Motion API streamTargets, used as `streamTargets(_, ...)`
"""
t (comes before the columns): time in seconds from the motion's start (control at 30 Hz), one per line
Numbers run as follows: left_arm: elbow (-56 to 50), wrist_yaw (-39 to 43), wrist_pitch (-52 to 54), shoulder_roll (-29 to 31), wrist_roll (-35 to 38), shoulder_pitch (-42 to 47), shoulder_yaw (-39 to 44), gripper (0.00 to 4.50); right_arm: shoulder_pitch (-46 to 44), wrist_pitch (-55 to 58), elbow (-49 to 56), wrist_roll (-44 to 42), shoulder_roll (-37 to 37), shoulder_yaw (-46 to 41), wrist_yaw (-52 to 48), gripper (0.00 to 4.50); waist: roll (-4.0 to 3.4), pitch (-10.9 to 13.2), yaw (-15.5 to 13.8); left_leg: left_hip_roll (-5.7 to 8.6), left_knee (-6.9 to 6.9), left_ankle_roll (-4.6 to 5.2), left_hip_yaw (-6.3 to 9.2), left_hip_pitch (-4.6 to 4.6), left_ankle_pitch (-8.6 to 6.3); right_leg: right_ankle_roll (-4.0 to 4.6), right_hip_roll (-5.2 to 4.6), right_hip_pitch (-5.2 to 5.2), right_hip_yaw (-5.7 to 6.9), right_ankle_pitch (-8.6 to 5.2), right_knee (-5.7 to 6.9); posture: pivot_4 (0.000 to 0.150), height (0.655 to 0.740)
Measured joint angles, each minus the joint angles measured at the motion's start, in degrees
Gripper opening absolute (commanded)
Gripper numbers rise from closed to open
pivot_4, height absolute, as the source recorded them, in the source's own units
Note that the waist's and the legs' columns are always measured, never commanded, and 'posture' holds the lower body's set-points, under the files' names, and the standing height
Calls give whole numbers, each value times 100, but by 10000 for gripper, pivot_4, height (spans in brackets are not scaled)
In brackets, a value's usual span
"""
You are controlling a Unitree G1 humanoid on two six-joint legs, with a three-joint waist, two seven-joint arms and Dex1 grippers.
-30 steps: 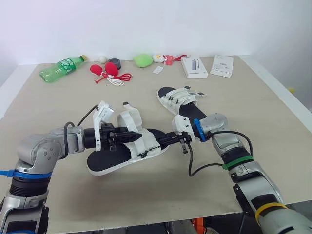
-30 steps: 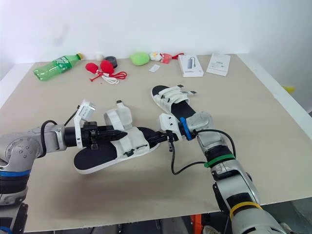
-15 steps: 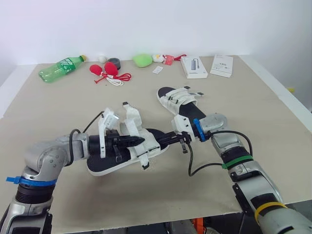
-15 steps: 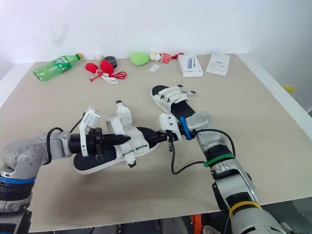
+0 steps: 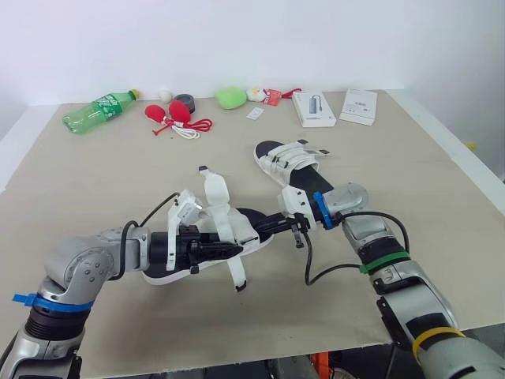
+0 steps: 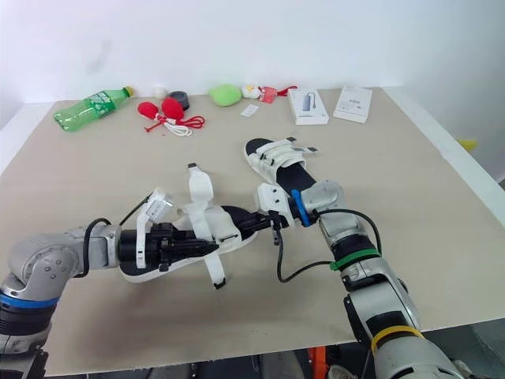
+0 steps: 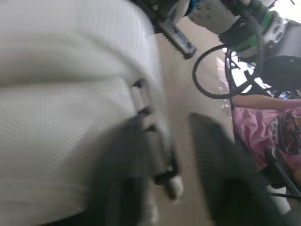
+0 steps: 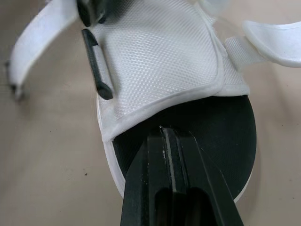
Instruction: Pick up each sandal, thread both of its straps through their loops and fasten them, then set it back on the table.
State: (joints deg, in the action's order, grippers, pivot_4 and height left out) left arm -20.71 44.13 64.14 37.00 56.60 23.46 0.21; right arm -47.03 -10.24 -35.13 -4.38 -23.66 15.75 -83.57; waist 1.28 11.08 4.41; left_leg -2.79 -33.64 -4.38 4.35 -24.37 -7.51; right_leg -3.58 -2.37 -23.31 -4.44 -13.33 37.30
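Right gripper (image 5: 274,227) clenched on sandal (image 5: 241,225) end, centre frame, steadying it. Left gripper (image 5: 223,251) fingers parted beside loose strap (image 5: 235,272), probably lining up for threading. Second sandal (image 5: 288,160) above centre.

Beige surface (image 5: 410,237) with white edging. Along the far edge: green bottle (image 5: 100,110) on its side, red bulbs with white cord (image 5: 177,118), black disc (image 5: 186,100), white ball (image 5: 165,95), green lump (image 5: 230,97), red tag (image 5: 274,96), small white card (image 5: 256,114), white box (image 5: 315,108), flatter white box (image 5: 360,106) just beside it. Right of centre: white sandal (image 5: 289,161), flat on its sole. Nearer sandal (image 5: 237,229) towards the front: contact with the surface not clear.
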Motion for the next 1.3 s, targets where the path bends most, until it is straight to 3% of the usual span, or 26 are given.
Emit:
streamTargets(0.17,7,398,189,684,315,497,415,30302,-10,-7,-5,9,0,0,-14,0,2,1,4,0,1,-2,0,-2,-2,0,0,-3,0,-1,-2,1500,7400)
streamTargets(0.27,-40,561,609,1100,1049,598,820,30302,-39,-18,-19,13,11,3,-29,0,2,2,16,-1,3,-9,-1,-3,-7,0,-1,-5,0,-7,-3,1500,7400)
streamTargets(0.37,-471,653,1024,1418,1925,31,1098,30302,-67,-24,-64,14,4,3,-42,0,2,2,32,-3,6,-7,-1,-3,-19,0,-2,-3,-1,-20,-3,1500,7400)
streamTargets(0.5,-943,444,1175,1501,2359,-905,1070,30302,-92,-32,-102,14,4,2,-63,0,11,7,13,-9,6,-7,0,-3,-22,7,5,-5,0,-24,-2,1500,7400)
streamTargets(0.63,-1185,170,1066,1464,2499,-1131,1008,30302,-98,-32,-118,20,-5,0,-75,0,14,7,4,-9,0,-9,-4,2,-21,9,2,-1,0,-19,-2,1500,7400)
streamTargets(0.9,-1064,-280,271,1130,940,-1373,189,30302,-101,-31,-124,18,2,1,-110,0,16,7,-4,-9,0,-12,-4,0,-21,11,5,-3,-1,-18,-3,1500,7400)
streamTargets(1.3,-582,-340,-569,458,-372,-1068,-334,30302,-100,1,-111,20,-3,0,-103,0,17,7,-7,-8,-2,-11,-5,1,-21,8,4,-1,-1,-16,-3,1500,7400)
